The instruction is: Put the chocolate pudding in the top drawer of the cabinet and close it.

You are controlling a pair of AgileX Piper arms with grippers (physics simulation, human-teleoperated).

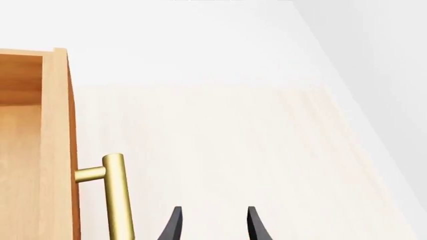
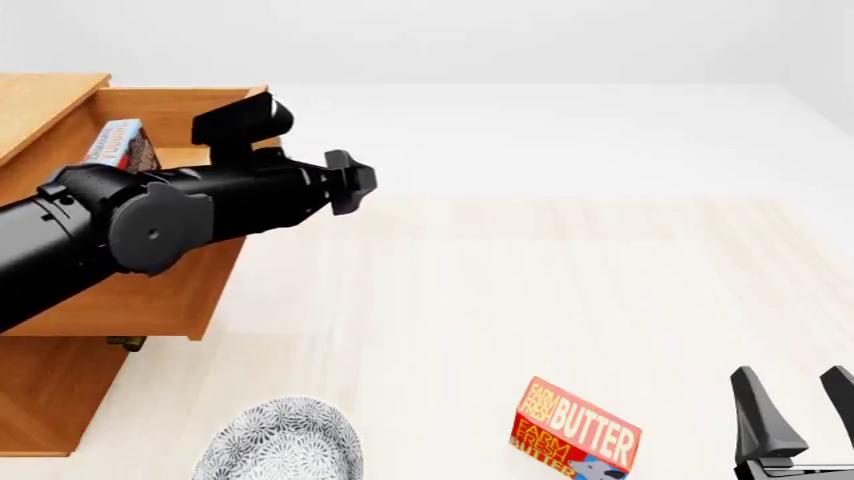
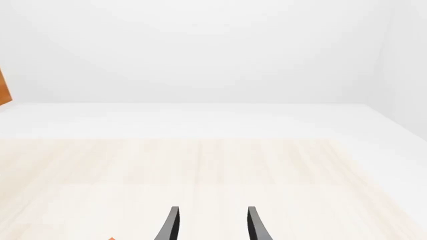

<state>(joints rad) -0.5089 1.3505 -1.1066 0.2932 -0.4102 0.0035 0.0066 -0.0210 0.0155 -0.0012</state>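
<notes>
The cabinet [image 2: 54,390] stands at the left with its top drawer [image 2: 160,300] pulled out. In the drawer's back corner lies the chocolate pudding [image 2: 118,143], a small box with a light blue face. My left arm reaches across the drawer, and my left gripper [image 2: 354,185] hangs just beyond the drawer front. In the left wrist view the left gripper [image 1: 213,225] is open and holds nothing, beside the brass handle [image 1: 115,195] and apart from it. My right gripper [image 2: 794,415] is open at the near right, over bare table; the right wrist view shows the right gripper [image 3: 213,225] with nothing in it.
A red-and-orange butter box [image 2: 577,432] lies near the front, left of my right gripper. A grey patterned bowl [image 2: 283,445] sits at the front edge near the cabinet. A bit of the lower drawer's brass handle [image 2: 127,343] shows under the open drawer.
</notes>
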